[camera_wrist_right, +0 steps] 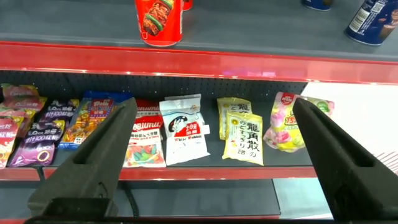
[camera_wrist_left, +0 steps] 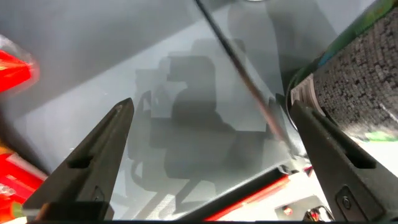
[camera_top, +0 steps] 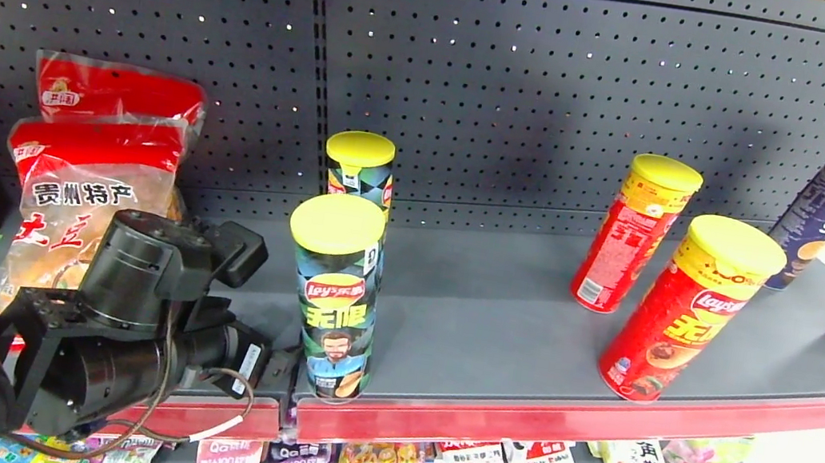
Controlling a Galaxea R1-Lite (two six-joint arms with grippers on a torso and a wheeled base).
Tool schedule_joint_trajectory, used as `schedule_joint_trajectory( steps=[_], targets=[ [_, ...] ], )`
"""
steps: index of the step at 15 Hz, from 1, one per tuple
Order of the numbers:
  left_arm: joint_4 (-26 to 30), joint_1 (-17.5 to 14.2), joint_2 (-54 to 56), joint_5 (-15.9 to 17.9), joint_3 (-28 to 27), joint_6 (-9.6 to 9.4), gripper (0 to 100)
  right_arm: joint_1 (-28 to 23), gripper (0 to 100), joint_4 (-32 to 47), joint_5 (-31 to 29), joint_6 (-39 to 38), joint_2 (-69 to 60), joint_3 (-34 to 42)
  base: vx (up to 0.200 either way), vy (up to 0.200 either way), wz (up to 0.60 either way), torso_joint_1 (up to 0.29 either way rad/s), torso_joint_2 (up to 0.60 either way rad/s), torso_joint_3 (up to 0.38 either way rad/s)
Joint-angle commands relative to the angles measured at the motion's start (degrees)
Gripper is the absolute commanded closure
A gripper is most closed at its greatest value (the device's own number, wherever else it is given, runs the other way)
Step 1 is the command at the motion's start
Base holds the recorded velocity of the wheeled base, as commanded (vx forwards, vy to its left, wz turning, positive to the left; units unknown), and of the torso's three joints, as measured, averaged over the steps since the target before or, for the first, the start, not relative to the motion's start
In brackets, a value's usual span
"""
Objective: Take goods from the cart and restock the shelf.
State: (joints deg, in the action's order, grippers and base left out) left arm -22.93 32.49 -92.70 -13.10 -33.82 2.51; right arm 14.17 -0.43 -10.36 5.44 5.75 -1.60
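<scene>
Green can [camera_top: 337,310], shelf edge [camera_top: 555,425] (room rightward)

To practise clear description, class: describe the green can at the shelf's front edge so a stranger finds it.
Start at the grey shelf with the red edge. Left of its middle, two green cans with yellow lids stand one behind the other. Take the front can, at the edge, not the back can.

Bare shelf [camera_top: 481,314] between front green can [camera_top: 336,293] and front red can [camera_top: 679,317]
</scene>
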Motion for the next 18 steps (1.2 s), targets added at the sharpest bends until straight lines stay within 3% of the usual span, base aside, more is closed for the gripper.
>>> schedule_joint_trajectory(
  steps=[1,6,10,11,13,16,18],
  targets=[
    [-0.01,0.12,0.06,-0.08,-0.02,0.04,0,-0.02,0,-0.01,-0.01,0.01,-0.04,-0.07,0.000,0.000,0.00,0.000,0.00,0.000],
    [0.08,-0.06,0.85,-0.96,1.12,0.13,0,-0.02,0,-0.01,-0.01,0.01,-0.04,-0.16,0.000,0.000,0.00,0.000,0.00,0.000],
    [1.22,-4.54,9.38,-2.10,4.02,-0.40,0,0.07,0,-0.01,0.08,0.10,-0.04,-0.16,0.000,0.000,0.00,0.000,0.00,0.000],
    [7.73,-7.44,17.81,-2.36,3.93,-1.72,0,-0.02,0,-0.01,0.08,0.10,0.49,-0.60,0.000,0.000,0.00,0.000,0.00,0.000],
    [21.35,-8.05,32.76,-2.45,4.29,-2.16,0,0.60,0,-0.01,1.22,0.10,0.49,-0.60,0.000,0.000,0.00,0.000,0.00,0.000],
    [31.02,-8.93,50.33,-2.72,6.75,-1.63,0,0.60,0,0.08,3.68,0.19,-0.39,-0.60,0.000,0.000,0.00,0.000,0.00,0.000],
    [44.82,-16.32,62.81,-2.72,6.92,-0.31,0,-2.92,0,0.08,1.92,0.01,3.21,-2.18,0.000,0.000,0.00,0.000,0.00,0.000]
  ],
)
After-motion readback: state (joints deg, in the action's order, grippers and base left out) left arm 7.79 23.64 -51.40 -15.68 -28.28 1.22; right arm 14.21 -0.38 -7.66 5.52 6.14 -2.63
